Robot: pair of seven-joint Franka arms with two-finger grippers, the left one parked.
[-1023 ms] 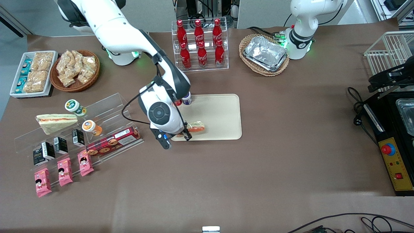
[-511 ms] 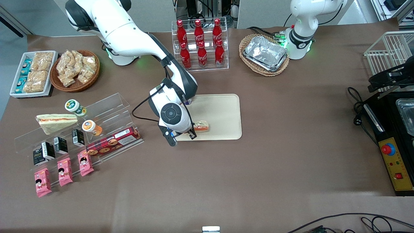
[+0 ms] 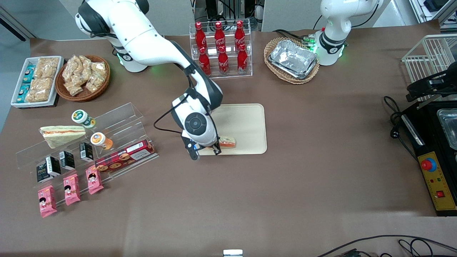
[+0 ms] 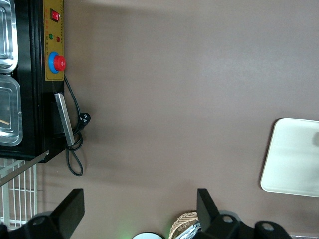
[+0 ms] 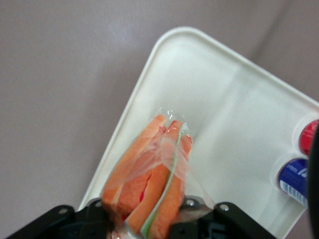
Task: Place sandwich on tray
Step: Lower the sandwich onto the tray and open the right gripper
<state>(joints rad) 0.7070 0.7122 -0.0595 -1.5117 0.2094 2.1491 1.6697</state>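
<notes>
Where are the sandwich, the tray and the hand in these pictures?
sandwich [image 5: 149, 189]: right wrist view, on its wrapped cut edge.
tray [image 3: 246, 119]: front view, on its bare surface.
hand [image 3: 210, 148]: front view, between its fingertips, shut on the sandwich above the tray.

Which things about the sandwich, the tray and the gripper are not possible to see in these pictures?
- Sandwich: front view, the arm covers most of it; whether it touches the tray or hangs above it is unclear.
- Gripper: right wrist view, the wrapper hides where its fingers press the sandwich.
- Two small bottles on the tray: right wrist view, cut by the edge; front view, hidden by the arm.
- Tray: left wrist view, only one end shows.
</notes>
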